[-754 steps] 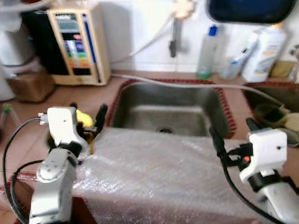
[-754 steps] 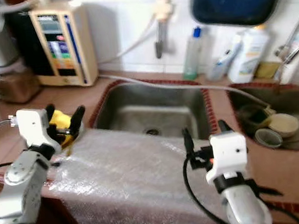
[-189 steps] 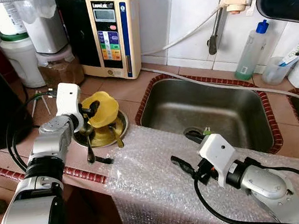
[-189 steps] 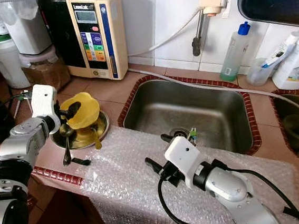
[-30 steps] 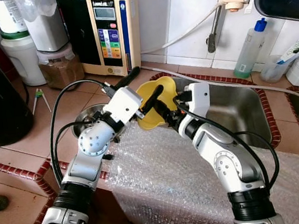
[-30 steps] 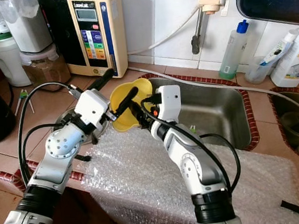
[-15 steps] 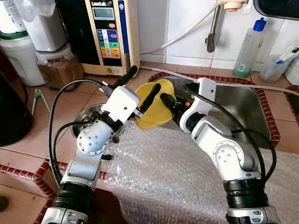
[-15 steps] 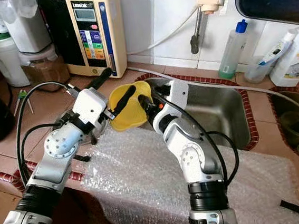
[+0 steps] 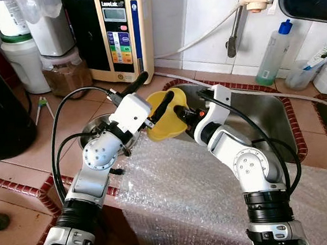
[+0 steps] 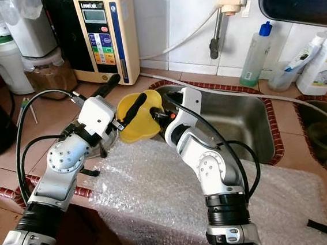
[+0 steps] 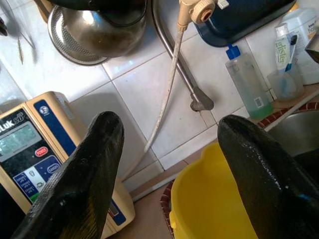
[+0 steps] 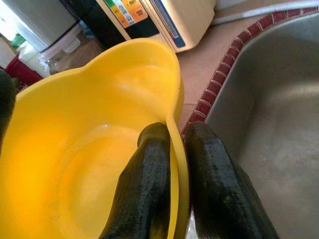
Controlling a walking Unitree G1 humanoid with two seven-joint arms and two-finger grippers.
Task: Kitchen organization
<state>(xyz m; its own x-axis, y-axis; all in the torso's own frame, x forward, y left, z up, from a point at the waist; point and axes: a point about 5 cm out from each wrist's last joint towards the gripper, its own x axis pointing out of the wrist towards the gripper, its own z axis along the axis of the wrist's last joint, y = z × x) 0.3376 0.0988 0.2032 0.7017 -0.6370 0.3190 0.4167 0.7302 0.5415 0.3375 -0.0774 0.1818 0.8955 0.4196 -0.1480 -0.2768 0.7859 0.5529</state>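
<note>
Right wrist view: the right end effector (image 12: 172,164) pinches the rim of a yellow bowl (image 12: 94,164). Bowl is held above the counter (image 9: 33,152) beside the sink (image 9: 267,118). Left end effector (image 9: 152,94) is spread open, one finger inside the bowl.

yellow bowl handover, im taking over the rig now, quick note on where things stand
Right hand: shut on the yellow bowl, its fingers pinching the rim, one inside and one outside.
Left hand: open, fingers spread, one finger across the bowl's mouth and the other outside it.
Bowl: held up over the counter at the left edge of the sink, above the bubble wrap.
Steel dish with utensils sits on the counter under the left arm.
Done: bowl lifted, and gripped by the right hand.
Left: probably draw the left hand clear, then set the bowl down.
</note>
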